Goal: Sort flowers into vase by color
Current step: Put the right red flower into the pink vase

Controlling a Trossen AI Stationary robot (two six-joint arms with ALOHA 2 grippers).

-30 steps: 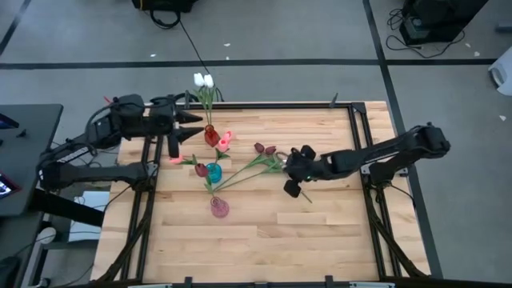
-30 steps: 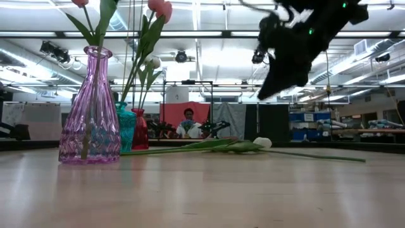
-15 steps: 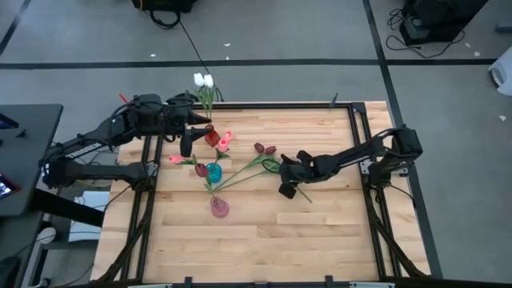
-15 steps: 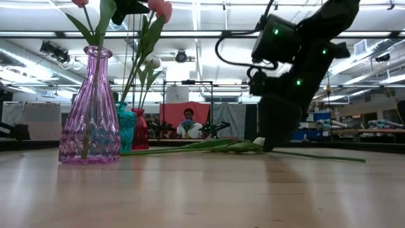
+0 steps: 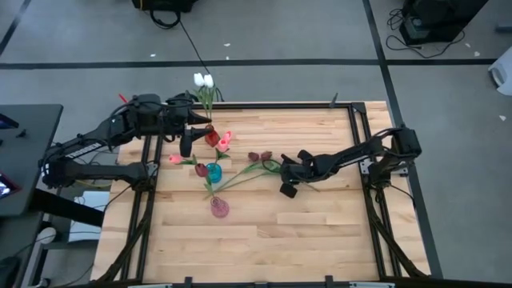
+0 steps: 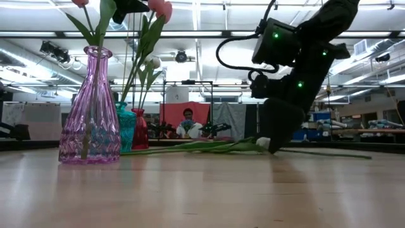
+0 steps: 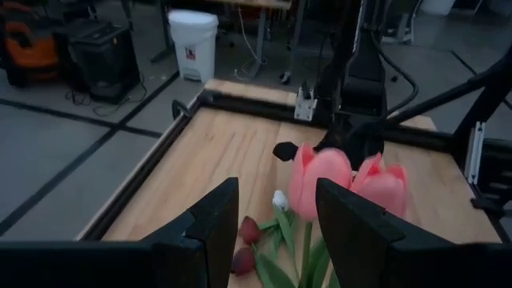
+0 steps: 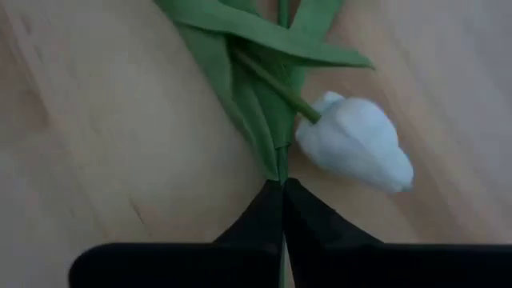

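Fingers of the right gripper (image 8: 282, 196) are pressing together on a thin green stem (image 8: 281, 164) low on the table (image 5: 320, 224), just beside a white tulip (image 8: 356, 142) lying flat on the wood. From above, this gripper (image 5: 286, 186) is sitting near the table's middle, with two dark red tulips (image 5: 259, 156) lying close by. Near the left edge, three vases are standing: red (image 5: 210, 137), teal (image 5: 214, 171) and pink (image 5: 219, 209). Two white tulips (image 5: 202, 80) are rising from the red vase. The left gripper (image 7: 272, 224) is hovering by the red vase with its jaws spread, two pink tulips (image 7: 320, 178) showing ahead of them. A person (image 6: 188, 120) is sitting far behind the table.
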